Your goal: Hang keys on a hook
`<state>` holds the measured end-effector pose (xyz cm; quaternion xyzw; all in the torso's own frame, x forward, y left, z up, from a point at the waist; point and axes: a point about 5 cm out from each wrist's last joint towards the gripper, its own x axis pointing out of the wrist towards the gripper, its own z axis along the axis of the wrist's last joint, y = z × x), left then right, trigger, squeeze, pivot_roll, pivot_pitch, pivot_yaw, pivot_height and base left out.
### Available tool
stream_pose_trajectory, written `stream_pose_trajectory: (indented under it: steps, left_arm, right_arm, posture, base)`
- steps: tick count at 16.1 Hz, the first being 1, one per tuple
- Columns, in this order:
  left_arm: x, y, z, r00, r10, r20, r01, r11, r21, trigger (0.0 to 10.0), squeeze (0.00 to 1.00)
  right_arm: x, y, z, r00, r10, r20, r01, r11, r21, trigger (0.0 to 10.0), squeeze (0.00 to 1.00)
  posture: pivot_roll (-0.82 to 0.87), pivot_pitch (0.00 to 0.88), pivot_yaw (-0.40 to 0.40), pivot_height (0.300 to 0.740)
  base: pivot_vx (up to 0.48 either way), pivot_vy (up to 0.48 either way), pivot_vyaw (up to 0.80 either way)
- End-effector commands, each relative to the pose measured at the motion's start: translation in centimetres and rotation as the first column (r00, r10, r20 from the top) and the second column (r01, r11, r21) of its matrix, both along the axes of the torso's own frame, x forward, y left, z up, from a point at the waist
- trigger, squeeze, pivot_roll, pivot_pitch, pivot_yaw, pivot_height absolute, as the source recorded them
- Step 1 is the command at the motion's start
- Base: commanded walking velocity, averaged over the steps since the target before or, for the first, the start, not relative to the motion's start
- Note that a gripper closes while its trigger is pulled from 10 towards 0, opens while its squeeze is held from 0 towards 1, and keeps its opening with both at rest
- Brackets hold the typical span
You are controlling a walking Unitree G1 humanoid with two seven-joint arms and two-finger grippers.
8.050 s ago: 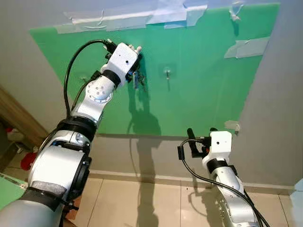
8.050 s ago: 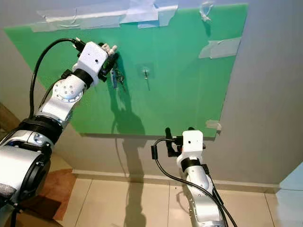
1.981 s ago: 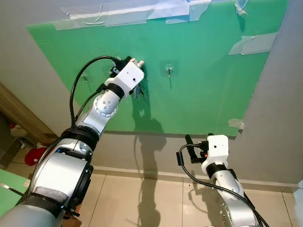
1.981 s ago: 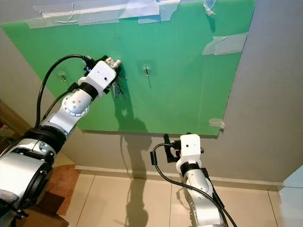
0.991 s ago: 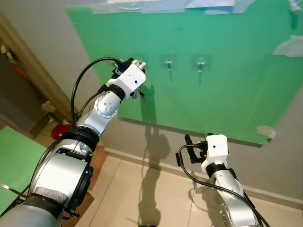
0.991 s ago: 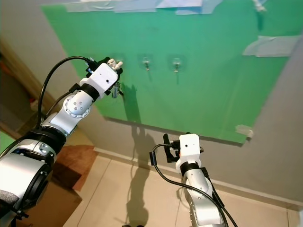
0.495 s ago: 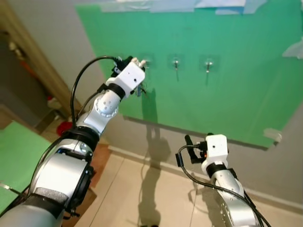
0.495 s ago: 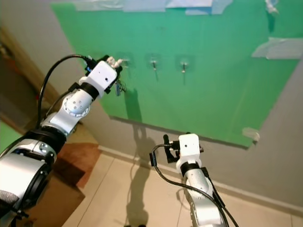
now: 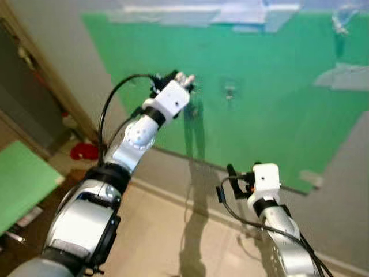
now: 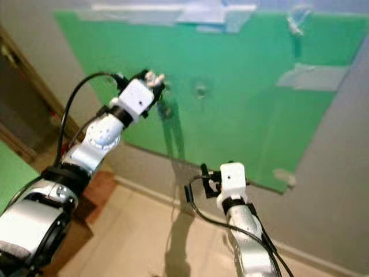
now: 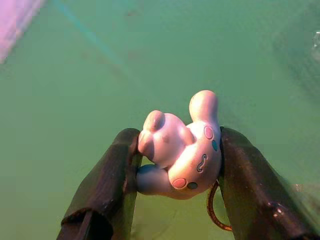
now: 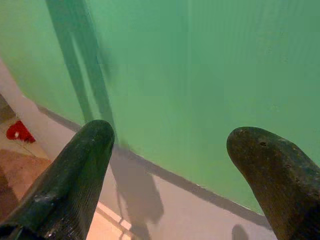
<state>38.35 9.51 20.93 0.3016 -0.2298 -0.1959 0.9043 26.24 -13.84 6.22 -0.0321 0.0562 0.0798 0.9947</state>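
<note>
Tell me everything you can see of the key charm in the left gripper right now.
The charm is a small, glossy, pale pink rounded figure, plastic by the look, with pink and teal spots and a small squiggle mark. It sits clamped between the left gripper's two black fingers, pressed on both sides. A thin brownish ring curves out beneath it. Behind it lies the green board, close by; contact cannot be told.

Your left gripper (image 11: 172,165) is raised high with fingers clamped; your right gripper (image 12: 170,175) sits low, its fingers spread wide apart.
</note>
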Motion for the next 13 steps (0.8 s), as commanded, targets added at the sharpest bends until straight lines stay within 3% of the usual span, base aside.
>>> stream_pose_trajectory:
  steps: [1, 5, 13]
  left_arm:
    - [0.1, 1.2, 0.0, 0.999, 0.032, -0.01, -0.032, 0.999, -0.01, 0.0, 0.0]
    - [0.1, 1.2, 0.1, 0.999, 0.038, -0.01, -0.038, 0.999, -0.007, 0.0, 0.0]
    - [0.0, -0.4, 1.7, 0.999, -0.013, 0.03, 0.012, 1.0, 0.026, 0.0, 0.0]
  right_arm:
    - [0.3, 1.2, 0.4, 0.999, 0.05, 0.01, -0.05, 0.999, -0.001, 10.0, 0.0]
    - [0.6, 1.0, 0.4, 0.999, 0.05, 0.003, -0.05, 0.999, 0.001, 10.0, 0.0]
    - [0.9, 1.3, 0.6, 0.998, 0.061, 0.01, -0.062, 0.998, 0.01, 10.0, 0.0]
  posture:
    - [-0.09, 0.037, 0.164, 0.74]
    - [-0.09, 0.027, 0.15, 0.74]
    - [-0.09, 0.018, 0.137, 0.74]
  base:
    - [0.0, 0.0, 0.76]
    - [0.0, 0.0, 0.74]
    - [0.0, 0.0, 0.0]
